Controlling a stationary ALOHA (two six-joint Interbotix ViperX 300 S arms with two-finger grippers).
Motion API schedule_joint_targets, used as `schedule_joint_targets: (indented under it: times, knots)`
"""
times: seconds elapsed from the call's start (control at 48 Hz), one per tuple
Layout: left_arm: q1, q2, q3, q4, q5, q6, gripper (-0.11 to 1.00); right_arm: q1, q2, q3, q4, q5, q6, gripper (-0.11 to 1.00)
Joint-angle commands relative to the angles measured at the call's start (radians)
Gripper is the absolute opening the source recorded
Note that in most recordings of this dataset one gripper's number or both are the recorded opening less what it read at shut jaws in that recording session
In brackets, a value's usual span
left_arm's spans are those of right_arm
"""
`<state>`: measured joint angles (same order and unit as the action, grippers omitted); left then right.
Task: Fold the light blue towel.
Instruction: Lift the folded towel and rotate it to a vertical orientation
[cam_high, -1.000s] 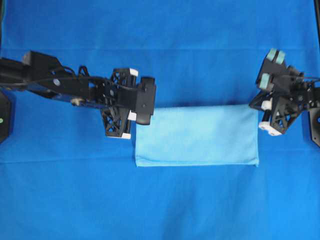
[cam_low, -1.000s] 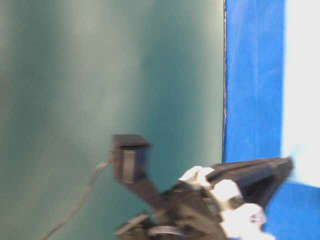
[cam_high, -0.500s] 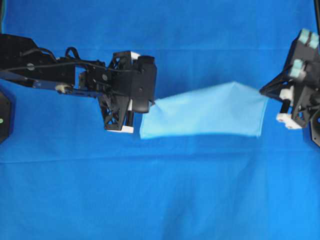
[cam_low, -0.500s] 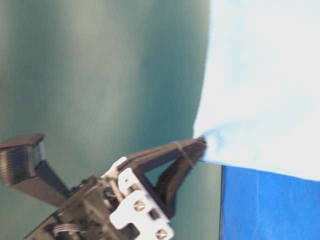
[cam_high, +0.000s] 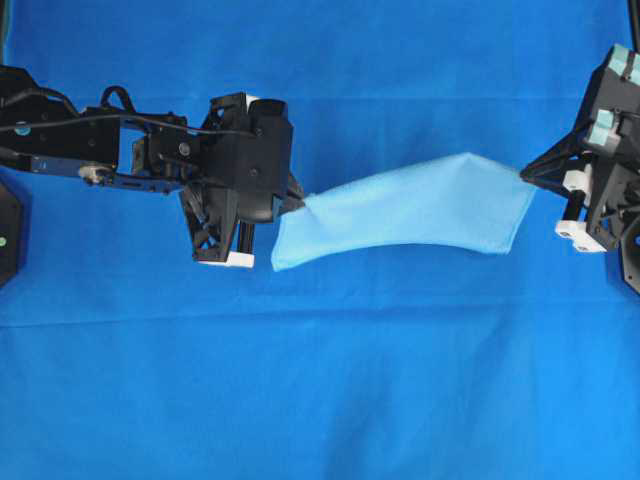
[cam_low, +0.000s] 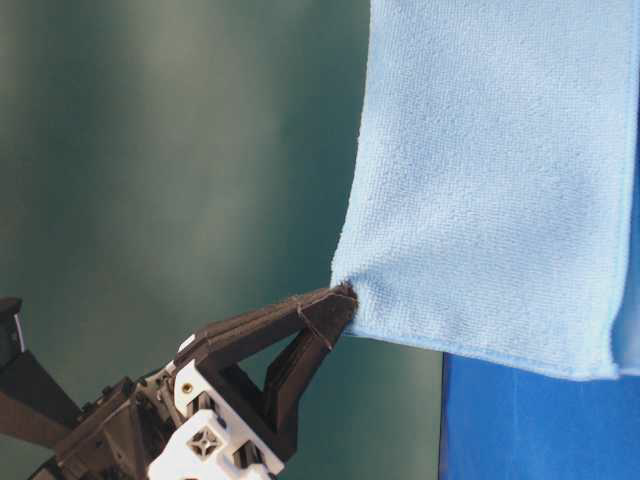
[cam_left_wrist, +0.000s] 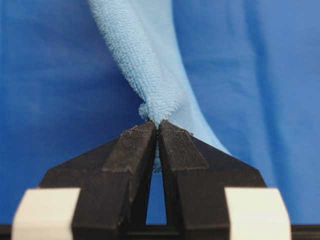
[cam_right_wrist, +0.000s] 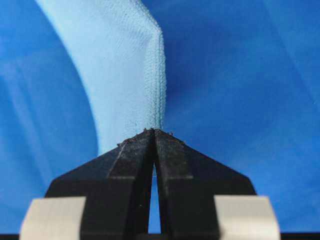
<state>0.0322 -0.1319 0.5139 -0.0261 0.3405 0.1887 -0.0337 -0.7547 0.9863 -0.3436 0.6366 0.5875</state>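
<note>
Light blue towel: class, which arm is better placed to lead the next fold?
Probably neither: the left gripper and right gripper each pinch one end of the light blue towel, hanging between them.

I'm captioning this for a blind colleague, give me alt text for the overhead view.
A light blue towel hangs stretched between the left gripper and the right gripper, each pinching one end, above a deep blue table cloth.
</note>
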Motion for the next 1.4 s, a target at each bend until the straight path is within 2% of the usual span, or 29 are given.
schedule_joint_targets:
  times: [0.0, 0.083, 0.375, 0.666, 0.854, 1.02, 1.374]
  knots:
    - [-0.025, -0.017, -0.015, 0.002, -0.015, -0.012, 0.03, -0.008, 0.005, -0.026, -0.034, -0.021, 0.006, 0.00]
    - [-0.052, -0.014, -0.017, 0.002, -0.041, -0.034, 0.03, -0.038, 0.023, -0.029, -0.072, -0.040, 0.009, 0.00]
    - [-0.179, 0.048, -0.046, 0.002, -0.210, -0.035, 0.03, -0.178, 0.098, -0.071, -0.216, -0.153, -0.005, 0.00]
    - [-0.236, 0.193, -0.172, 0.002, -0.287, -0.035, 0.03, -0.307, 0.244, -0.144, -0.314, -0.318, -0.006, 0.00]
    - [-0.256, 0.265, -0.261, 0.002, -0.293, -0.034, 0.03, -0.354, 0.348, -0.221, -0.341, -0.394, -0.008, 0.00]
    - [-0.259, 0.293, -0.293, 0.002, -0.293, -0.034, 0.03, -0.360, 0.407, -0.264, -0.347, -0.399, -0.017, 0.00]
    - [-0.255, 0.334, -0.313, 0.002, -0.356, -0.029, 0.03, -0.360, 0.368, -0.233, -0.347, -0.376, -0.018, 0.00]
